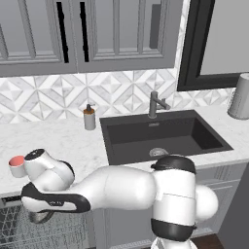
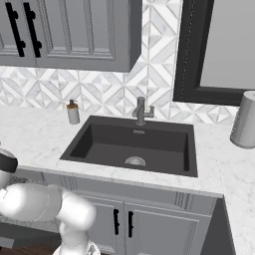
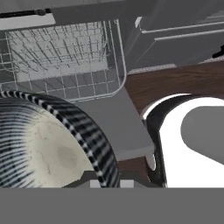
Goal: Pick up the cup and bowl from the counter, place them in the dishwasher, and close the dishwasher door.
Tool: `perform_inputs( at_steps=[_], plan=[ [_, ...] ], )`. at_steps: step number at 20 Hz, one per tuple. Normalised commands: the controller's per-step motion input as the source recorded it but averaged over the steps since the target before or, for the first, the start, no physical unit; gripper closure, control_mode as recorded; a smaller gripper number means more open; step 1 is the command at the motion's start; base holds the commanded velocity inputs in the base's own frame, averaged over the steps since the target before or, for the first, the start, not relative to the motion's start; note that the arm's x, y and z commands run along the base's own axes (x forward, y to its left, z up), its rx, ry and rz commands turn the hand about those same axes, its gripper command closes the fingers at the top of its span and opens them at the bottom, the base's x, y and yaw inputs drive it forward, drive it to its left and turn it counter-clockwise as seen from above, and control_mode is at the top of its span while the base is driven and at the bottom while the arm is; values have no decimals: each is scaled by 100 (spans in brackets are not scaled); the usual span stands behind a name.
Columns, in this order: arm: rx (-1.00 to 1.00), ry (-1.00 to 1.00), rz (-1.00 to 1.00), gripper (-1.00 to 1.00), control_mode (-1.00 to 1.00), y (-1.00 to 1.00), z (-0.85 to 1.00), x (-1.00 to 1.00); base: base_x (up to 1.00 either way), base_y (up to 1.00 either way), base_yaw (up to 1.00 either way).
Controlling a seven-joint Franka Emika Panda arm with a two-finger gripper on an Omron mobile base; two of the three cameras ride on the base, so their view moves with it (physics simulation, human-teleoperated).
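- Gripping the small dark-rimmed speckled bowl [image 3: 48, 144], the two-finger gripper [image 1: 41, 214] hangs above the dishwasher's grey wire rack [image 3: 65, 57].
- Small red-topped grey-white cup [image 1: 17, 166] sits on the white marble counter [image 1: 63, 141].

White marble counter [image 1: 63, 141] with black sink [image 1: 160, 133] set in; on it: cup [image 1: 17, 166] at left edge, soap bottle [image 1: 89, 117], grey canister [image 1: 240, 97] far right.

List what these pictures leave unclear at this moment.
- Fingers: in the hand view they show on either side of the bowl's rim, but grip firmness is unseen.
- Bowl in the left base view: the arm hides most of it.
- Cup: partly behind the arm's joint.
- Dishwasher interior: cut off by the left base view's edge.
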Motion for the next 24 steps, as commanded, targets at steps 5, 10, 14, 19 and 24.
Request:
perform_inputs(
  at_steps=[5,10,14,19,24],
  plan=[
    [-1,-6,0,100,-100,44,-49,0,0,0,0],
    [-1,-10,0,100,-100,51,-50,2,0,0,0],
    [0,-10,0,100,-100,46,-38,7,0,0,0],
    [0,-7,0,100,-100,9,-24,36,0,0,0],
    [0,-2,0,100,-100,0,-32,49,0,0,0]
  ],
)
